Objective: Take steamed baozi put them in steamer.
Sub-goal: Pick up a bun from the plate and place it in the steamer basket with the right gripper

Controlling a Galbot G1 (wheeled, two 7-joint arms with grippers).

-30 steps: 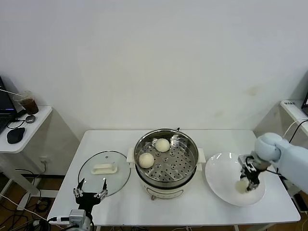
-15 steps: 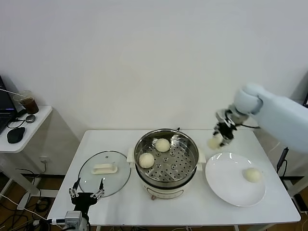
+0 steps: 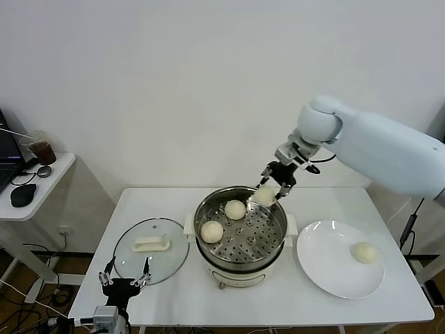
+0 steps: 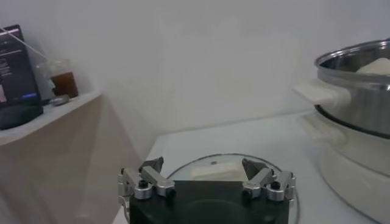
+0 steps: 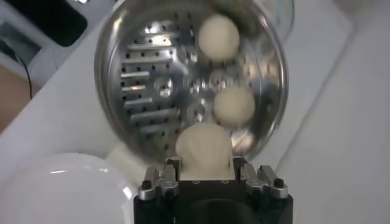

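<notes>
A bun [image 3: 264, 195] is clamped between the fingers of the right gripper [image 3: 272, 182], which is held in the air above the far right rim of the steamer [image 3: 240, 226]. In the right wrist view the same bun [image 5: 203, 150] is seen pinched between the two fingers, with the perforated tray below it. Two more buns are seen on that tray, one at the back [image 3: 235, 209] and one at the left [image 3: 211, 231]. A fourth bun [image 3: 363, 252] is left on the white plate [image 3: 327, 264] to the right of the steamer. The left gripper [image 3: 125, 281] is parked with its fingers spread wide at the table's near edge, just by the glass lid [image 3: 151, 245].
</notes>
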